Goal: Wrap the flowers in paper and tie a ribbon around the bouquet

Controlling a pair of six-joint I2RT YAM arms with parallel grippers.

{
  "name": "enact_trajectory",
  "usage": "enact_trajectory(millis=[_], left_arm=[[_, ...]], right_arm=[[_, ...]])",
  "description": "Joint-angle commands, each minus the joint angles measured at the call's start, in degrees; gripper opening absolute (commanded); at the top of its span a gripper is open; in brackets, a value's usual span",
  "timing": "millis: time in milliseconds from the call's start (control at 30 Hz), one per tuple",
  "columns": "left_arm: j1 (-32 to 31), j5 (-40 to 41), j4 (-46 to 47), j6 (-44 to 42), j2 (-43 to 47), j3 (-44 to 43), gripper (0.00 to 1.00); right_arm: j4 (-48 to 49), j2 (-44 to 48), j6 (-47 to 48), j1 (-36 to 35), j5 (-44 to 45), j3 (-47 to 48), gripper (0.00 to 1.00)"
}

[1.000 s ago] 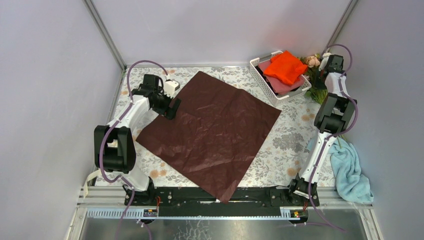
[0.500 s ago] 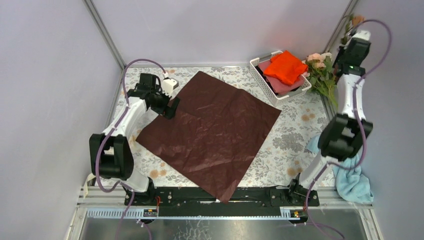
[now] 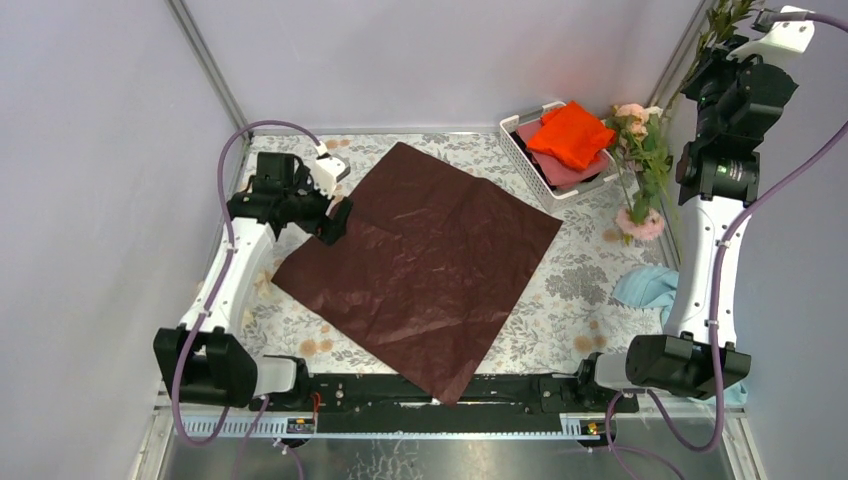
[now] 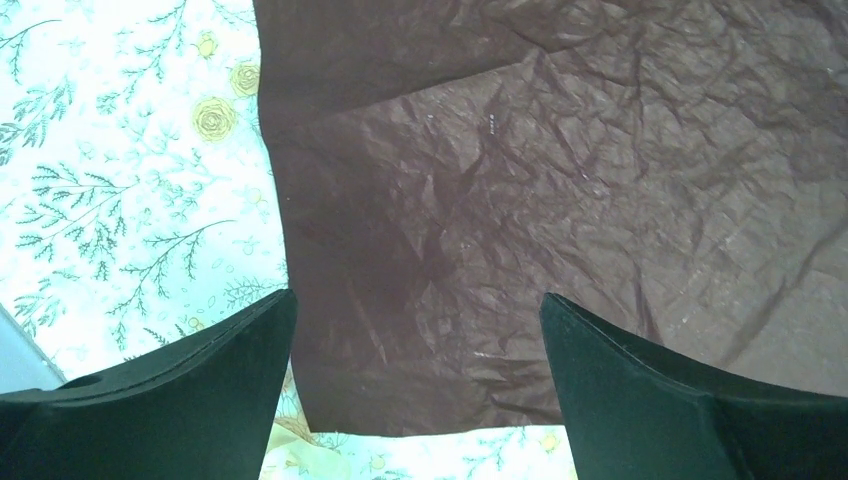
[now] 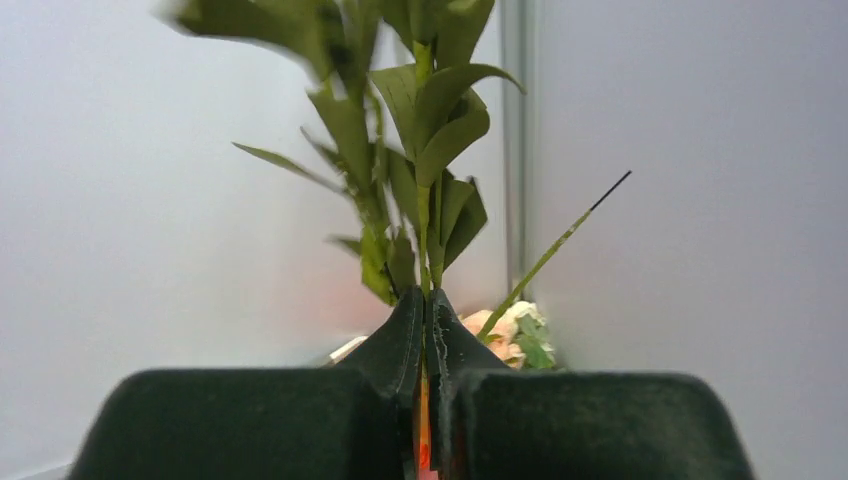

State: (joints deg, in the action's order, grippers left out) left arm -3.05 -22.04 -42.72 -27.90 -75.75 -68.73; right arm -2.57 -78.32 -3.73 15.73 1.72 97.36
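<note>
Tabletop: floral cover. Paper: flat, crinkled, spread as a diamond mid-tabletop. Flowers: far right, just beside the white basket. A separate leafy flower stem is in the right tool, which is pinched fully closed on it, high by the corner post. Left tool: jaws wide apart, empty, over the paper's left corner.

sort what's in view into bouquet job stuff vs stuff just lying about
For the job: flowers, one held in the right gripper; paper, spread flat.
Lying about: white basket, orange cloth in it, blue towel.
</note>
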Motion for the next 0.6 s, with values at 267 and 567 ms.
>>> enact_trajectory(millis=[267,567], left_arm=[[0.15,-7.54,-7.64,-1.4,5.54,-3.79,0.99],[-0.22,-18.48,-8.52,0.21,4.78,-8.4,0.99]], right_arm=[[3.32,4.56,-7.44,-1.07,-19.64,4.14,0.0],[6.59,5.14,-20.75,-9.88,-27.92,-0.83,0.0]])
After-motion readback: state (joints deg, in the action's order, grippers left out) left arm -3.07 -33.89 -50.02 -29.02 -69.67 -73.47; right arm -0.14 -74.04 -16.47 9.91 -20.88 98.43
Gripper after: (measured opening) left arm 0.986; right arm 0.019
